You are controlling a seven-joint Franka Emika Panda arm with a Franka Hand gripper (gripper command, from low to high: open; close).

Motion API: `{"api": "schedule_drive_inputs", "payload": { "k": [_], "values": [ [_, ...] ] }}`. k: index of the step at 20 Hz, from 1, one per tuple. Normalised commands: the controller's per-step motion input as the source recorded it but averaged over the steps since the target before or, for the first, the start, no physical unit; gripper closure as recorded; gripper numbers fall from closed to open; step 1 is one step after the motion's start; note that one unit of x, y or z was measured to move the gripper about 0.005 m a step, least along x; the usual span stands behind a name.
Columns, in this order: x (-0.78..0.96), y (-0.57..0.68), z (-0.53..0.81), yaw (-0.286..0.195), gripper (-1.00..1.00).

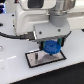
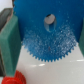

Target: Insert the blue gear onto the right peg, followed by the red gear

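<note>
The blue gear (image 1: 52,47) is hanging in the gripper (image 1: 52,44), just above the black-rimmed white plate (image 1: 35,59) at the end toward the exterior view's right. In the wrist view the blue gear (image 2: 47,36) is filling most of the picture, its toothed rim sharp against the pale table and its centre hole (image 2: 49,19) showing light through it. Whether it is touching the plate or a peg cannot be told; a dark peg is showing on the plate, to the left of the gear in the exterior view.

The gripper is closing its jaws on the blue gear, with a green finger pad (image 2: 10,42) pressing against the gear's rim on one side; the other pad is barely showing at the opposite edge of the wrist picture.

The red gear (image 2: 13,78) is lying on the white table (image 1: 15,72), showing only as a red edge at the corner of the wrist view, near the blue gear but apart from it.

The white arm (image 1: 35,17) is looming over the plate, with a dark cable (image 1: 10,36) trailing toward the exterior view's left.
</note>
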Motion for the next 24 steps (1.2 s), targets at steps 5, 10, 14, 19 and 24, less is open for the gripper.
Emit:
{"api": "schedule_drive_inputs", "payload": {
  "k": [5,10,14,19,24],
  "values": [
    [0.4,0.05,0.15,0.0,1.0],
    [0.39,0.03,0.22,0.0,1.0],
    [0.28,0.02,-0.01,0.0,1.0],
    [-0.06,0.0,0.06,0.0,1.0],
    [0.0,0.0,-0.19,0.0,1.0]
  ]
}}
